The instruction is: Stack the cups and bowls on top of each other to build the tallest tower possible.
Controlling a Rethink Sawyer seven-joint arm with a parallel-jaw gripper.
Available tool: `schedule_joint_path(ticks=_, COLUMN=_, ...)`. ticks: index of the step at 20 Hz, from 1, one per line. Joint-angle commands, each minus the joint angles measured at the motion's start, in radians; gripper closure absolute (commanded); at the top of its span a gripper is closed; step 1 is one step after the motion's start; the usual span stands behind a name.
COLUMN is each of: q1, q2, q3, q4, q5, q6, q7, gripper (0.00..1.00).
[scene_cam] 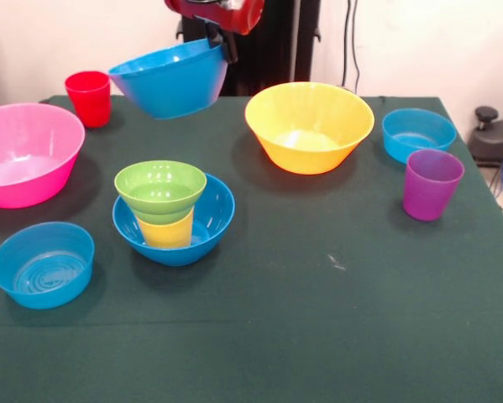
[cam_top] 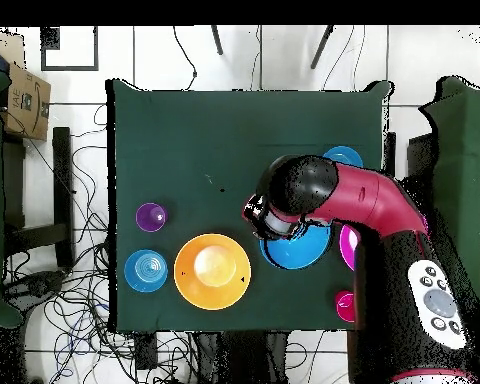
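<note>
Clamped on the rim of a deep blue bowl (scene_cam: pixel 171 78), gripper (scene_cam: pixel 221 40) at the top of the front view, fingers pinching the wall at its right edge. Carried clear of the green table (scene_cam: pixel 335 319), tilted, its mouth tipped up and toward the arm. Held by the rim, likely so the base stays free to settle onto something below.

Further out and nearer the camera, the tower (scene_cam: pixel 173 214) so far: a blue bowl as base, a yellow cup (scene_cam: pixel 166 231) standing in it, a lime green bowl (scene_cam: pixel 160 190) seated on the cup. Probably the destination, since the green bowl offers the next open seat.

Around, spare pieces well apart: red cup (scene_cam: pixel 89 96), pink bowl (scene_cam: pixel 24 164), yellow-orange bowl (scene_cam: pixel 310 126), purple cup (scene_cam: pixel 432 183), two light-blue bowls (scene_cam: pixel 43 264).

Overhead, arm (cam_top: pixel 374 200) covering the tower.
</note>
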Motion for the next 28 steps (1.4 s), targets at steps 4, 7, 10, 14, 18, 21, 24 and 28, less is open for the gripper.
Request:
schedule_joint_path(ticks=4, q1=0.005, q2=0.07, q3=0.052, q4=-0.106, q5=-0.055, q6=0.095, q7=-0.091, gripper=1.0)
schedule_joint_path(ticks=7, q1=0.003, q2=0.083, q3=0.053, q4=-0.112, q5=-0.054, q6=0.088, q7=-0.095, gripper=1.0)
schedule_joint_path(ticks=10, q1=0.004, q2=0.099, q3=0.052, q4=-0.127, q5=-0.069, q6=0.069, q7=-0.107, gripper=1.0)
schedule_joint_path(ticks=14, q1=0.005, q2=0.112, q3=0.053, q4=-0.176, q5=-0.08, q6=0.105, q7=-0.119, gripper=1.0)
schedule_joint_path(ticks=18, q1=0.006, q2=0.097, q3=0.055, q4=-0.201, q5=-0.079, q6=0.146, q7=-0.125, gripper=1.0)
schedule_joint_path(ticks=21, q1=0.008, q2=0.093, q3=0.058, q4=-0.222, q5=-0.068, q6=0.179, q7=-0.117, gripper=1.0)
schedule_joint_path(ticks=24, q1=0.01, q2=0.084, q3=0.061, q4=-0.245, q5=-0.062, q6=0.217, q7=-0.117, gripper=1.0)
schedule_joint_path(ticks=28, q1=0.012, q2=0.073, q3=0.065, q4=-0.266, q5=-0.054, q6=0.262, q7=-0.112, gripper=1.0)
